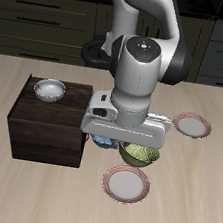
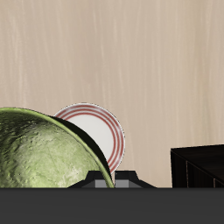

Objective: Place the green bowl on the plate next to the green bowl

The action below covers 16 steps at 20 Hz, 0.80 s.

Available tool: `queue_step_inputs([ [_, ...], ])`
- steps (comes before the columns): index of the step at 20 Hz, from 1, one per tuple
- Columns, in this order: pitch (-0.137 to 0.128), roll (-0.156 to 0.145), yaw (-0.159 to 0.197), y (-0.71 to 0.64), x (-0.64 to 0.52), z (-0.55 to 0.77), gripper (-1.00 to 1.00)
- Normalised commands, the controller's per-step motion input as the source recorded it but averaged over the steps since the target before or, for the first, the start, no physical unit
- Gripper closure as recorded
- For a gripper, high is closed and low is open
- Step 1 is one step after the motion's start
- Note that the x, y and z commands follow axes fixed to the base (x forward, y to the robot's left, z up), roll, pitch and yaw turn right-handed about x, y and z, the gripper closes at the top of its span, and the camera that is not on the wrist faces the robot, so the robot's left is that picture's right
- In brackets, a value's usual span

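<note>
The green bowl (image 1: 139, 155) is yellow-green with a mottled olive pattern and hangs tilted under my gripper (image 1: 127, 143), a little above the table. In the wrist view the green bowl (image 2: 42, 150) fills the near field, and its rim runs in between the fingertips of my gripper (image 2: 114, 180), which is shut on it. The plate (image 1: 127, 185), with a pink-red rim and pale grey centre, lies on the table just in front of the bowl, toward the front edge. The plate also shows in the wrist view (image 2: 103, 131), partly hidden behind the bowl.
A dark wooden box (image 1: 49, 124) stands beside the gripper with a plain silver-white bowl (image 1: 49, 90) on top. A blue bowl (image 1: 103, 141) peeks out under the gripper body. A second pink-rimmed plate (image 1: 192, 125) lies farther back. The box edge also shows in the wrist view (image 2: 198, 166).
</note>
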Motion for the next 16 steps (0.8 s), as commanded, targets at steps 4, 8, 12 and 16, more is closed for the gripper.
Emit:
queue_step_inputs([
  [4,0.027,0.009,0.01,0.08,0.03,-0.3,1.0],
  [8,0.039,-0.013,-0.01,-0.02,0.05,-0.25,1.0],
  [12,0.018,-0.025,0.0,-0.09,0.07,-0.17,1.0],
  [16,0.014,-0.01,0.005,-0.03,0.01,-0.14,1.0],
])
